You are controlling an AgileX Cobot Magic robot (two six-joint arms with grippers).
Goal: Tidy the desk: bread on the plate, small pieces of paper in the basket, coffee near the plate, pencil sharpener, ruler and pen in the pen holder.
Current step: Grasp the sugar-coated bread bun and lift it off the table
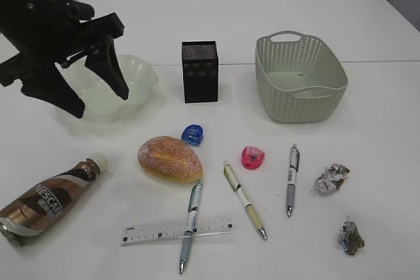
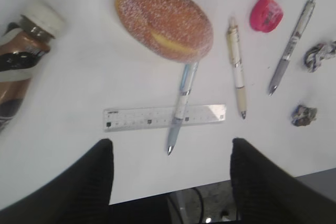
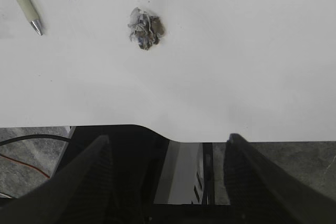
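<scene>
Nearest the front edge of the white table (image 1: 367, 24), a clear plastic ruler (image 1: 176, 230) lies flat, and a blue-grey pen (image 1: 190, 225) lies slanted across it, its top end touching the sugar-dusted bread roll (image 1: 170, 159). At front left a brown bottle of coffee with a white cap (image 1: 49, 199) lies on its side. At front right sits a dark crumpled scrap of paper (image 1: 350, 237), with a silvery crumpled scrap (image 1: 331, 178) just behind it.

Moving in, a cream pen (image 1: 244, 199) and a grey pen (image 1: 292, 179) lie apart from each other, and a pink pencil sharpener (image 1: 252, 157) sits between their upper ends. A blue pencil sharpener (image 1: 193, 135) rests just behind the bread.

Further back, the black mesh pen holder (image 1: 199, 71) stands upright in the middle, the pale green woven plastic basket (image 1: 299, 78) to its right, the pale translucent wavy-edged plate (image 1: 125, 90) to its left.

Up over the front of the table hangs the left tool (image 1: 102, 93), jaws spread wide, nothing between them. The right tool (image 3: 165, 182) shows only in its own wrist view, hanging past the table's front edge, also spread and holding nothing.
</scene>
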